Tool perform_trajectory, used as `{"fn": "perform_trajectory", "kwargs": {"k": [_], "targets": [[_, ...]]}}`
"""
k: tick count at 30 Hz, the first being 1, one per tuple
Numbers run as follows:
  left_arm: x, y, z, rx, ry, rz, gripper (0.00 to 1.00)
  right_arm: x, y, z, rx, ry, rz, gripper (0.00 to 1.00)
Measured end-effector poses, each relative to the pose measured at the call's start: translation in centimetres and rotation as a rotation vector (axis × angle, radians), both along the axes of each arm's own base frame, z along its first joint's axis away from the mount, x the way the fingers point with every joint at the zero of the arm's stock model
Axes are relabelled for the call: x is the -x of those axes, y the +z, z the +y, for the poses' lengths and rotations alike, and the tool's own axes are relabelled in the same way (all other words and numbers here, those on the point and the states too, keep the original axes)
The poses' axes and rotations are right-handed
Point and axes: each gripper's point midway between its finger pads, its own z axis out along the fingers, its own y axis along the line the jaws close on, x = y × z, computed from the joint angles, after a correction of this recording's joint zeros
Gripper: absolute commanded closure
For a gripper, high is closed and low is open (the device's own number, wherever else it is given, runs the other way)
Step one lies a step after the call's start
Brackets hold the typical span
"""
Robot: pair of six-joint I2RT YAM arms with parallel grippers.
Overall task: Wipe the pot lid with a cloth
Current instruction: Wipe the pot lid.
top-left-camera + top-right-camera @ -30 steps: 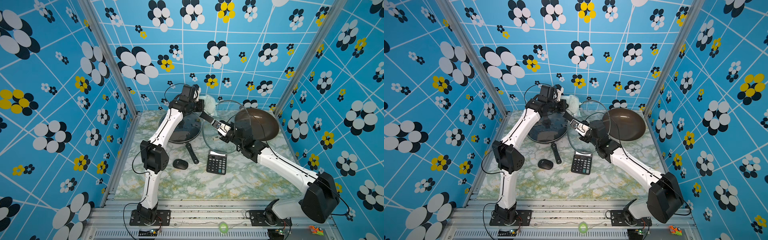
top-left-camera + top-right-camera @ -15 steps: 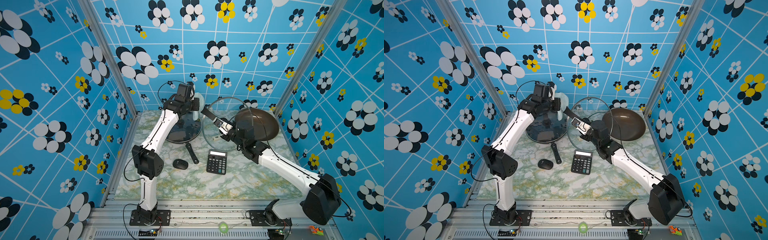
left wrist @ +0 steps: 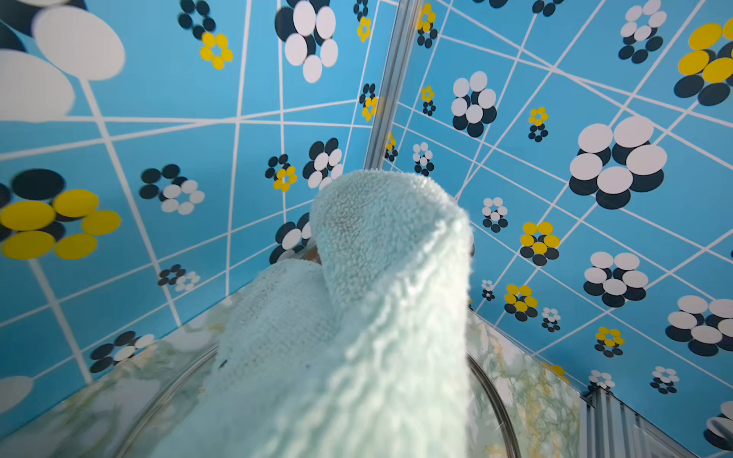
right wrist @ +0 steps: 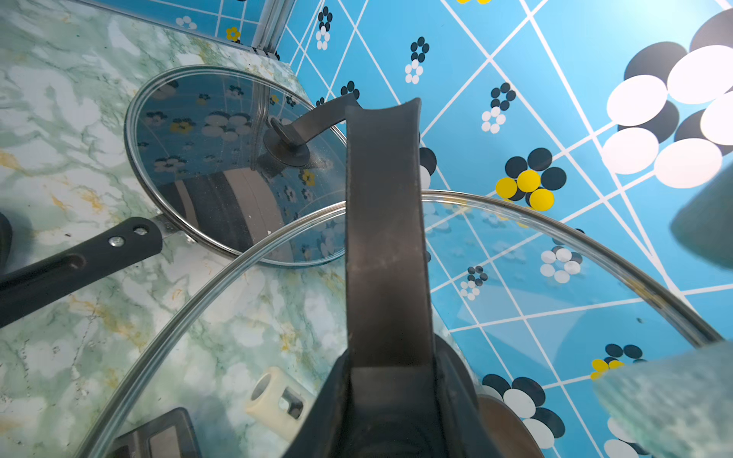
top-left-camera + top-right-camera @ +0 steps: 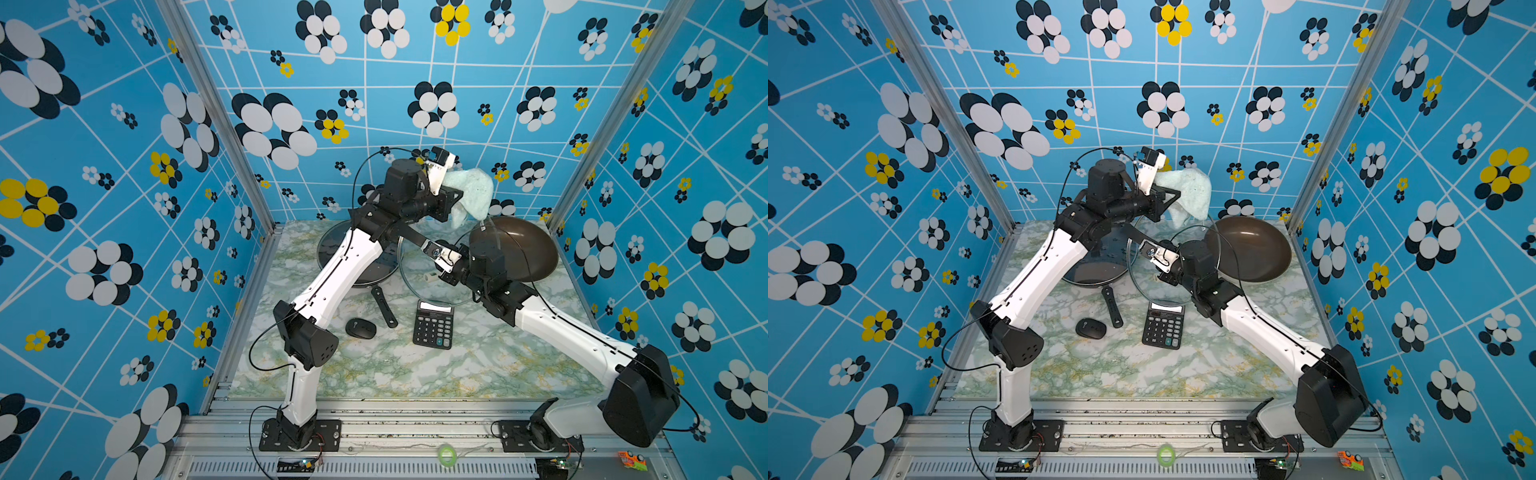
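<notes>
Pot lid (image 5: 413,282): glass with a metal rim, judged stiff, slick and breakable. Its black handle (image 4: 384,238) is offering the only safe hold. The right gripper (image 5: 434,251) is clamping that handle, holding the lid tilted above the middle of the table (image 5: 374,365). Cloth (image 5: 471,193): soft, light and limp. It is hanging pinched in the left gripper (image 5: 449,201), just above the lid's far rim; contact cannot be confirmed.
</notes>
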Motion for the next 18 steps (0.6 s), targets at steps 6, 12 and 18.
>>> {"fn": "perform_trajectory", "kwargs": {"k": [6,12,18], "targets": [[-2.4,-5.4,-1.5,-0.061,0.027,0.092,1.0,0.1,-0.3,0.0,0.011,0.003,0.008,1.0],[-3.8,-7.0,-0.7,-0.108,0.108,0.108,1.0,0.3,-0.4,0.1,0.032,0.0,0.001,1.0],[-7.0,-8.9,3.5,-0.179,0.262,0.134,1.0,0.3,-0.3,0.1,0.048,-0.012,-0.012,1.0]]}}
